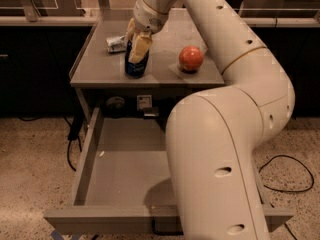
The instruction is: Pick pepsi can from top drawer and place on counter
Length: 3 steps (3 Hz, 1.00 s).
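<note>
The pepsi can [135, 68], dark blue, stands upright on the counter [100, 71], near its front edge and left of centre. My gripper [137, 46] comes down from above and is closed around the can's upper half, hiding its top. The top drawer [125, 169] is pulled fully out below the counter and nothing shows inside it. My large white arm covers the drawer's right side.
A silvery dented can [116, 43] lies on its side at the counter's back left, close behind the gripper. A red apple [191, 58] sits on the counter to the right. Cables [280, 176] lie on the speckled floor on both sides.
</note>
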Tool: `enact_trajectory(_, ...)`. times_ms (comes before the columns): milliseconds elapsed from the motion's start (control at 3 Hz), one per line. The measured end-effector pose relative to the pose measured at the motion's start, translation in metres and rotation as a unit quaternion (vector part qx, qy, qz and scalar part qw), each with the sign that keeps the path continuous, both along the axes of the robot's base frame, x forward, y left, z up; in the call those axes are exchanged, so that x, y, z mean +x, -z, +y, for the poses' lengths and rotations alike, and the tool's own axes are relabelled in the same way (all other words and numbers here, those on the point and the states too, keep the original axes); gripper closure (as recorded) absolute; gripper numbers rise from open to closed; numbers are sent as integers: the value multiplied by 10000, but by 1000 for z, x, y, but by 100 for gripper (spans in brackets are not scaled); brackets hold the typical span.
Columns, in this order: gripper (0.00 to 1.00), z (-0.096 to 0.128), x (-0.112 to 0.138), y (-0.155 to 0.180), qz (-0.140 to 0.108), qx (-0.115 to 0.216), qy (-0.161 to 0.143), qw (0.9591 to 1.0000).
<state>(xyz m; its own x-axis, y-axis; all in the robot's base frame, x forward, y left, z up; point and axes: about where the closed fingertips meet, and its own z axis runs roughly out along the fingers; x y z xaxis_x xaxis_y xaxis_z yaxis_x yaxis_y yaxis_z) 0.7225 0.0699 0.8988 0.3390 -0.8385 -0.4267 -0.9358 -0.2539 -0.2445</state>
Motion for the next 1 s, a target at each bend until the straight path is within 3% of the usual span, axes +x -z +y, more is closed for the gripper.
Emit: enact_trajectory(1000,98,20,5,3,75,-535,-49,9985)
